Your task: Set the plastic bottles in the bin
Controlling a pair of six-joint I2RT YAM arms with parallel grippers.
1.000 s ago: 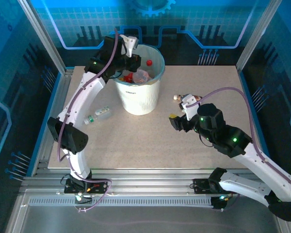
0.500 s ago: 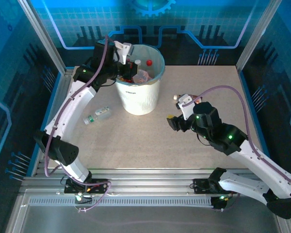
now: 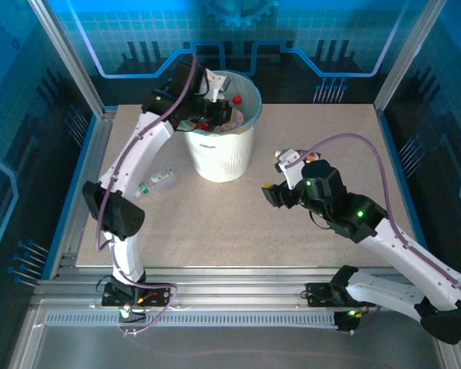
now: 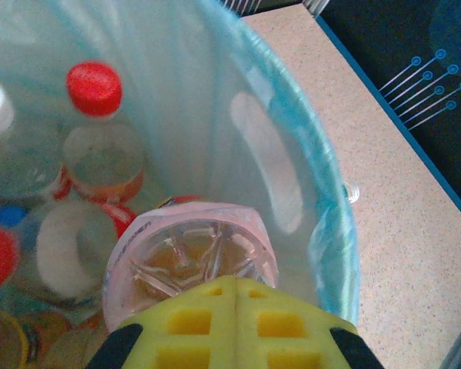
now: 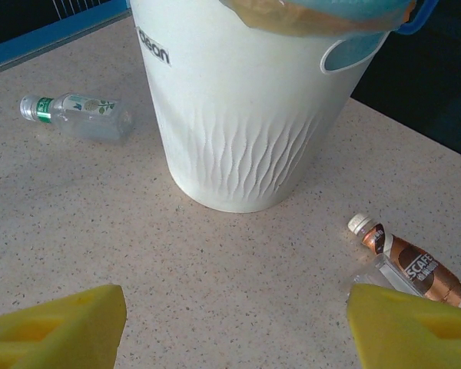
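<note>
Nearly done: several bottles (image 4: pixel 100 157) lie in the bin (image 3: pixel 215 157). The left gripper (image 4: pixel 234 296), jaws together, is above a pink bottle (image 4: pixel 188 257) inside. Clear bottle (image 5: pixel 81 115) and brown bottle (image 5: pixel 411 265) lie on the table (image 5: pixel 215 261); right gripper (image 5: pixel 234 323) jaws apart.

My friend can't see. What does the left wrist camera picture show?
The yellow left gripper sits at the bottom edge, close against a pink bottle seen end-on in the mouth of the teal-lined bin. Other bottles with red caps lie deeper down.
</note>
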